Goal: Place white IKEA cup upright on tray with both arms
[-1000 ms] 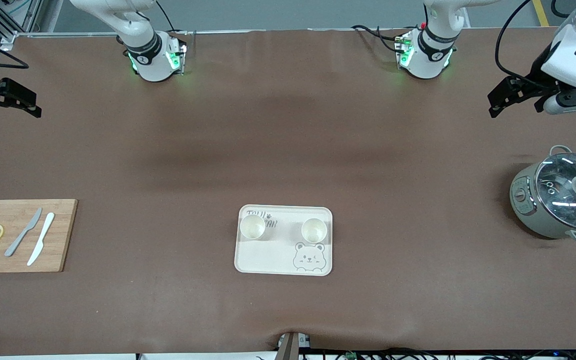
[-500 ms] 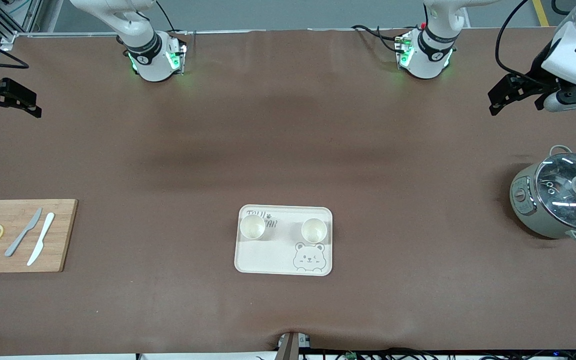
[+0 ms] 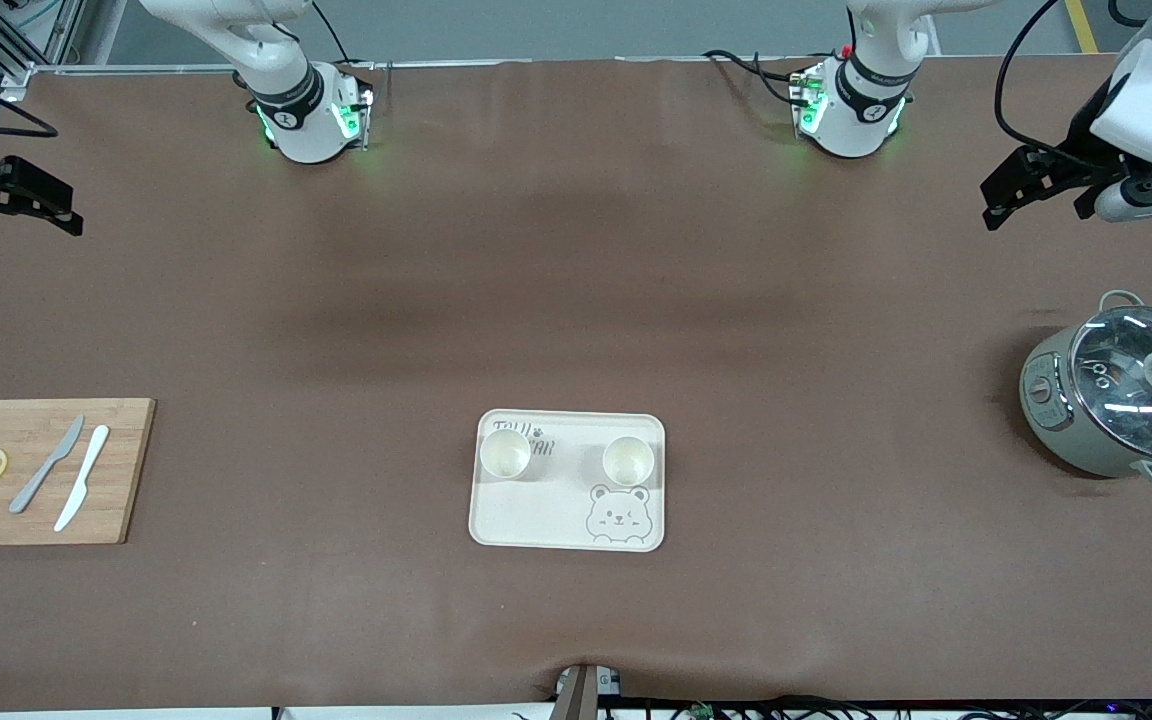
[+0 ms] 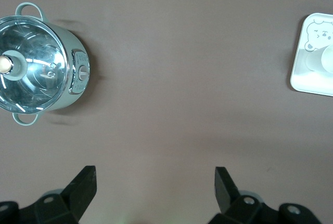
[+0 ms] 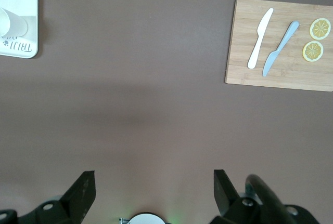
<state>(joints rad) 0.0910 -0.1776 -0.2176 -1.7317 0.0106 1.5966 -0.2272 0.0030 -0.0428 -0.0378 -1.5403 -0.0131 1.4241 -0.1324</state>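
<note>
The cream tray [image 3: 536, 515] with a bear drawing lies near the front-middle of the table. Two white cups stand upright on it, one [image 3: 504, 453] toward the right arm's end and one [image 3: 628, 460] toward the left arm's end. The tray's edge also shows in the left wrist view [image 4: 304, 81] and in the right wrist view [image 5: 28, 37]. My left gripper [image 3: 1011, 195] is open and empty, up over the left arm's end of the table. My right gripper [image 3: 46, 205] is open and empty, up over the right arm's end.
A grey-green cooker pot with a glass lid [image 3: 1121, 400] stands at the left arm's end. A wooden cutting board [image 3: 131, 470] with two knives and two lemon slices lies at the right arm's end.
My left gripper has stayed in place. The right arm, cups and tray have not moved.
</note>
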